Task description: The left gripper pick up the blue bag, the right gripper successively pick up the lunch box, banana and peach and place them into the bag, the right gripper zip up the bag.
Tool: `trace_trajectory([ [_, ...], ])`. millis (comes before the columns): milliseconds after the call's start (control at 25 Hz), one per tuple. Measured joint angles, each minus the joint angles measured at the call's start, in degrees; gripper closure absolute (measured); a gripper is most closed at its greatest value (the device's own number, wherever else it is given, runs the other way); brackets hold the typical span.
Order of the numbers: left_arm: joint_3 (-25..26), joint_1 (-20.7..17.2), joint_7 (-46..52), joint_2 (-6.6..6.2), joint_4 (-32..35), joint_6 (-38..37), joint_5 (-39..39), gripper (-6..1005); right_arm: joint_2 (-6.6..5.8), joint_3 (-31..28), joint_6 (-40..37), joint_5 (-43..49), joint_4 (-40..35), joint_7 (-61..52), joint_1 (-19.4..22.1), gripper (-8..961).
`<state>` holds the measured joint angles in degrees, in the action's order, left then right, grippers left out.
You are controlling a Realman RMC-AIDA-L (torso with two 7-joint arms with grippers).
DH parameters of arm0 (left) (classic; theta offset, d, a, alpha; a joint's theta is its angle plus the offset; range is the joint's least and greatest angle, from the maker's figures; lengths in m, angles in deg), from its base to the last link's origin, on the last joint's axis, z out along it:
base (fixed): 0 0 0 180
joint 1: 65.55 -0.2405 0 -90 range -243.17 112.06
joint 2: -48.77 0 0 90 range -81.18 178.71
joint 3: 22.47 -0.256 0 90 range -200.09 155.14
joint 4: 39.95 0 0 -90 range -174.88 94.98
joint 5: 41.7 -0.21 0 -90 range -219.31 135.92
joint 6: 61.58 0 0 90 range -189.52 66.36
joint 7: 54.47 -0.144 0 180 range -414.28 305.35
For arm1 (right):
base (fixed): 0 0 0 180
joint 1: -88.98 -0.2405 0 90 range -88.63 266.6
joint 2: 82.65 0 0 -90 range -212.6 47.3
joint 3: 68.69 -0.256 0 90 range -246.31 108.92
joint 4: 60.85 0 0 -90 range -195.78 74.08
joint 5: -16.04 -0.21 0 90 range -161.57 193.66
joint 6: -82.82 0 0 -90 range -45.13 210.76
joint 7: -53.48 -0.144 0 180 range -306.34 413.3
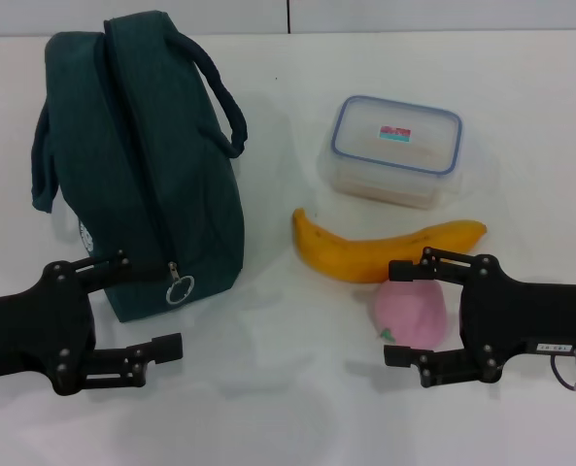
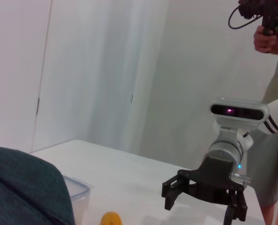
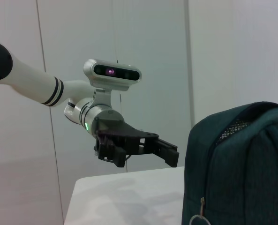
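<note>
Presently, 1 dark teal fabric bag (image 1: 142, 165) is recorded standing upright on the white table (image 1: 268, 408), zipper open along its top ridge, a round metal pull ring (image 1: 180, 288) hanging at its near end and 2 soft loop handles at its sides; its contents cannot be seen. 1 clear rectangular plastic lunch box (image 1: 394, 149), round-cornered, is listed well apart from the bag, its blue-rimmed lid shut and bearing 1 small pink-and-teal label. 1 curved, smooth yellow-orange banana (image 1: 380, 250) is laid just in front of the box. 1 small round pink peach (image 1: 412, 313) is set touching or just beside the banana's near edge. 2 black two-fingered claws are counted: the left gripper (image 1: 152, 306), fingers spread apart, is held by the bag's near end; the right gripper (image 1: 399, 313), fingers likewise apart, is held above the peach.
</note>
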<state>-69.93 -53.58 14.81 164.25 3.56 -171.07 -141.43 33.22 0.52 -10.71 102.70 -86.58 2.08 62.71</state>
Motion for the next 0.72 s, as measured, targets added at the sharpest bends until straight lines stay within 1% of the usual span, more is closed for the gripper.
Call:
trace_trajectory([
  [520, 0.0, 0.1, 0.0, 0.09, 0.0, -0.1, -0.1, 140, -0.21, 0.0, 0.1, -0.7, -0.2, 0.0, -0.5, 82],
  [640, 0.0, 0.0, 0.0, 0.06, 0.4, -1.6, 1.4, 144, -0.21, 0.0, 0.1, -0.7, -0.2, 0.0, -0.5, 82],
  [720, 0.2, -0.4, 0.2, -0.01, 1.2, -2.5, 3.8, 146, -0.21, 0.0, 0.1, -0.7, -0.2, -0.1, -0.5, 82],
])
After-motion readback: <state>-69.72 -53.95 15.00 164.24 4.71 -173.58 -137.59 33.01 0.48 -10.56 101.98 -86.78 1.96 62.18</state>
